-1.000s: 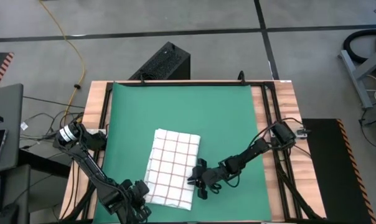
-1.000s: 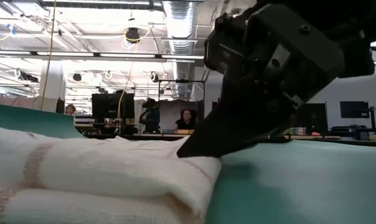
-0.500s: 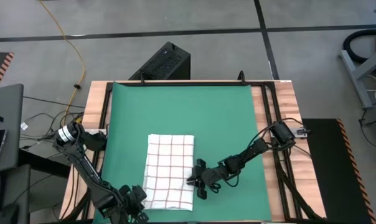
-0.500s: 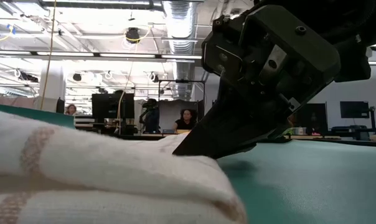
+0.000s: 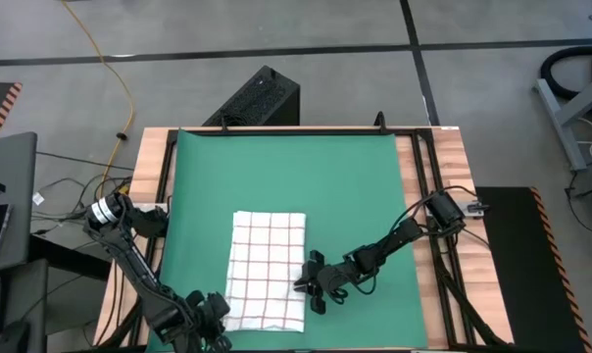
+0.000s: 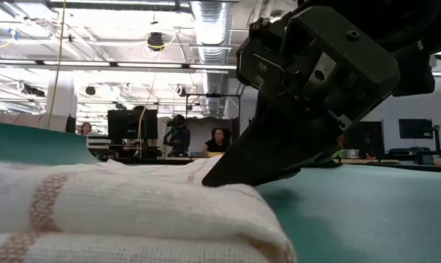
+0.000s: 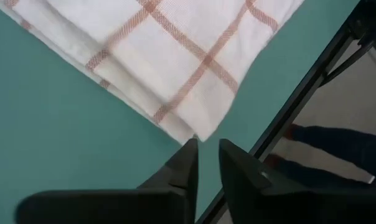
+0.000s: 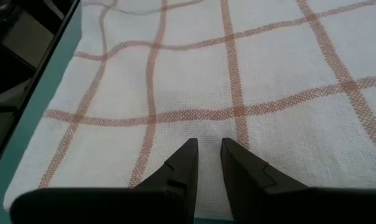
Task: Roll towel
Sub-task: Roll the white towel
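Since a second ago, the towel (image 5: pixel 268 270) has been pulled square to the green mat (image 5: pixel 345 186) and toward the near edge, and the left pincer (image 7: pixel 208 163) has let go of its corner. Folded in layers, the towel lies flat on the mat's near left part. The left pincer hovers just off the towel's near left corner, fingers a narrow gap apart, gripping nothing. The right pincer (image 8: pixel 209 154) rests at the towel's right edge; its fingers are part open and do not clamp the cloth.
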`<action>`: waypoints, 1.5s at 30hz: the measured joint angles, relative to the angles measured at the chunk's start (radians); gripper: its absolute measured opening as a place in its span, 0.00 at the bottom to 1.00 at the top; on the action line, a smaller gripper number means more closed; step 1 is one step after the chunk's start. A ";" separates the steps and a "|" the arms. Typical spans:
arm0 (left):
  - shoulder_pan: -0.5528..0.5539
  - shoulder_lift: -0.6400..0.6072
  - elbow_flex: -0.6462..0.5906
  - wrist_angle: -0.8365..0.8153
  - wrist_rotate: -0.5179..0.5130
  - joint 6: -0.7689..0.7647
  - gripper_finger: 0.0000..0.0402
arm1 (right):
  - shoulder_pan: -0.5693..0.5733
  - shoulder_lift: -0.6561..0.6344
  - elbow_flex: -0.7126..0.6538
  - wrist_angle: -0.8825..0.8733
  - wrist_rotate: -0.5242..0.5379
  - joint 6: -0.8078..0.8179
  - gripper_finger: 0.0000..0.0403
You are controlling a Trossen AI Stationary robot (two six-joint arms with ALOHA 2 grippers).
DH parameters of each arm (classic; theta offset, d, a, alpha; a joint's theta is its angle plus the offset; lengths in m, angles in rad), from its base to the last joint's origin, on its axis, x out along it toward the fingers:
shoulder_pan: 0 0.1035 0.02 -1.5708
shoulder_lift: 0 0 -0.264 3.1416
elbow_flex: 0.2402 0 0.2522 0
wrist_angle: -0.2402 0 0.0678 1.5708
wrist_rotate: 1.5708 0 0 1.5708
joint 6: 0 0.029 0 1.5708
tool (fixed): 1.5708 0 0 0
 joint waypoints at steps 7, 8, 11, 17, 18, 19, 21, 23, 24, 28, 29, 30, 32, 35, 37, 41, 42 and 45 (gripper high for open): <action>-0.001 0.001 0.000 -0.007 -0.096 -0.065 0.25 | 0.000 0.000 0.000 -0.001 0.000 -0.001 0.24; -0.001 0.001 0.000 0.003 -0.207 -0.080 0.24 | 0.000 0.000 0.000 -0.002 0.000 -0.001 0.24; -0.004 0.002 0.001 0.015 -0.530 -0.101 0.17 | 0.000 0.000 0.000 -0.002 0.000 0.000 0.24; 0.054 0.134 0.001 0.079 -0.614 -0.032 0.02 | 0.002 0.000 -0.001 -0.004 0.000 0.001 0.24; 0.063 0.162 0.001 0.088 -0.596 -0.036 0.01 | 0.002 0.000 -0.001 -0.004 0.000 0.001 0.24; 0.071 0.190 0.001 0.091 -0.589 -0.049 0.01 | 0.002 0.000 -0.001 -0.004 0.000 0.006 0.24; 0.080 0.237 0.000 0.103 -0.590 -0.099 0.00 | 0.002 0.000 -0.001 -0.005 0.000 0.008 0.24; 0.080 0.264 0.000 0.102 -0.594 -0.151 0.00 | 0.002 0.000 -0.001 -0.006 -0.001 0.009 0.24; 0.080 0.275 0.000 0.102 -0.585 -0.174 0.00 | 0.002 0.000 0.000 -0.007 -0.003 0.009 0.24; 0.077 0.308 0.002 0.091 -0.504 -0.225 0.00 | 0.000 0.000 0.000 -0.033 -0.004 0.014 0.24; 0.077 0.309 0.003 0.088 -0.491 -0.226 0.00 | -0.001 -0.001 0.000 -0.039 -0.003 0.021 0.24; 0.077 0.308 -0.001 0.093 -0.482 -0.225 0.00 | -0.003 -0.001 0.001 -0.046 -0.003 0.032 0.24; 0.086 0.305 -0.020 0.099 -0.472 -0.220 0.00 | -0.016 -0.003 0.001 -0.066 -0.003 0.040 0.24; 0.107 0.298 -0.038 0.098 -0.449 -0.218 0.00 | -0.048 -0.003 0.002 -0.093 -0.013 0.071 0.24; 0.127 0.299 -0.040 0.098 -0.439 -0.199 0.00 | -0.075 -0.003 0.000 -0.115 -0.019 0.081 0.24; 0.185 0.294 -0.042 0.111 -0.431 -0.093 0.00 | -0.136 -0.010 0.000 -0.155 -0.016 0.074 0.24; 0.200 0.291 -0.042 0.112 -0.434 -0.061 0.00 | -0.152 -0.013 0.000 -0.168 -0.017 0.067 0.24; 0.251 0.275 -0.043 0.088 -0.436 0.034 0.00 | -0.200 -0.028 0.000 -0.212 -0.016 0.050 0.24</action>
